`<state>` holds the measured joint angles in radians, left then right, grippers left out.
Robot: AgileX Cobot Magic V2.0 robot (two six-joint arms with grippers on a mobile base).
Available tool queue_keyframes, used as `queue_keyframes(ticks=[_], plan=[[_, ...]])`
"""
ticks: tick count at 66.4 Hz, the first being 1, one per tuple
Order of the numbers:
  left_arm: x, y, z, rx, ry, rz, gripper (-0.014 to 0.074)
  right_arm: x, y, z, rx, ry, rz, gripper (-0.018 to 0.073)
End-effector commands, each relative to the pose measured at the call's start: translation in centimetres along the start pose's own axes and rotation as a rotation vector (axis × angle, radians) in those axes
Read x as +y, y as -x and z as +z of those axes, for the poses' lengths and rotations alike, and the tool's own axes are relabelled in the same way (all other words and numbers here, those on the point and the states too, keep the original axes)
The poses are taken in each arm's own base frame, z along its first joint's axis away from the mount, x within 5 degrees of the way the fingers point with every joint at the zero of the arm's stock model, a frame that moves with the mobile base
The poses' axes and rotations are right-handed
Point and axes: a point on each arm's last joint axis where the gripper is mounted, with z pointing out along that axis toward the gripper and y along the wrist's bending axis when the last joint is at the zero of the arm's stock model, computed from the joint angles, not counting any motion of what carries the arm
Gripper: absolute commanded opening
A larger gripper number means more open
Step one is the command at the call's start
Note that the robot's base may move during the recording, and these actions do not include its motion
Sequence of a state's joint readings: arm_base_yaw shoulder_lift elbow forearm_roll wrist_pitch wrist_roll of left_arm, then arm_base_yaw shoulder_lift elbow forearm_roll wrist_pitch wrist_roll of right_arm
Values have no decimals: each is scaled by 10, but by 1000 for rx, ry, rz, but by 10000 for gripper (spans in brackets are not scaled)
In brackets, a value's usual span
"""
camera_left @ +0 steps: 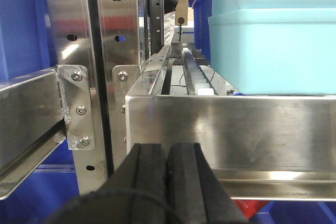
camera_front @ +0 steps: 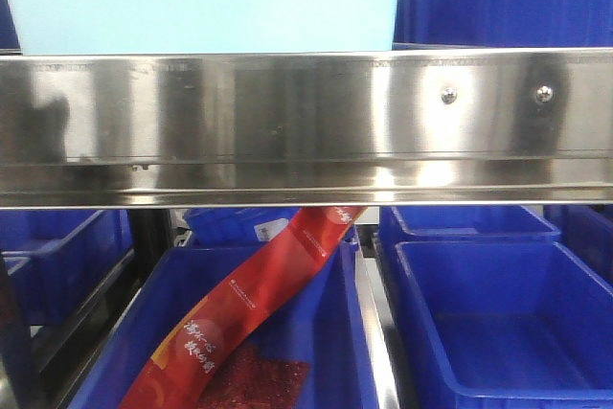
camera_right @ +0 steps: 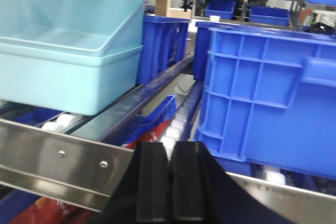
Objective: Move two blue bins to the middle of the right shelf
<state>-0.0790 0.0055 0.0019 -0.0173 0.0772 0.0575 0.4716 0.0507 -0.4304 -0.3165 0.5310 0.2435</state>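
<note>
Nearest us, our left pincer (camera_left: 167, 182) and right pincer (camera_right: 169, 182) both sit pressed together, holding nothing, just short of the shelf rail (camera_right: 63, 161). Beyond it, the two pale bins (camera_right: 68, 56) sit nested on the shelf, beside a dark bin (camera_right: 273, 98).

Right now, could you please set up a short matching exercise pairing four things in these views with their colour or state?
Things:
1. stacked bins
2. ribbed crate
3. snack packet
4. right end effector

Descriptions:
A. red
B. shut, holding nothing
C. pale light blue
D. dark blue

Pairs: 1-C, 2-D, 3-A, 4-B
</note>
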Motion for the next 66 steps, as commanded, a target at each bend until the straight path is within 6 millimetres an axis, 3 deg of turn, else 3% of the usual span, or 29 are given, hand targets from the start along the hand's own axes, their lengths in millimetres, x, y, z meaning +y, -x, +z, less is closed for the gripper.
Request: queue_keyframes(ticks=[1,13,32,48,52,66], plan=[[0,3,-1,-26,4,-7,-111,1,1,0,-24,-34,24,-162],[0,3,-1,-26,4,-7,-111,7,-8,9,-90,-103,-1,-162],[0,3,-1,-26,4,-7,-111,3,-56,26,-12,-211,62,-162],[0,3,-1,-26,4,-7,-111,1,-95,36,-59,-228,87,-162],[0,3,-1,-26,4,-7,-111,1,-91,33,-114,-231,91,-162],[0,3,-1,-28,4,-7,-111,0,-99,33,-32,-258,99,-162]])
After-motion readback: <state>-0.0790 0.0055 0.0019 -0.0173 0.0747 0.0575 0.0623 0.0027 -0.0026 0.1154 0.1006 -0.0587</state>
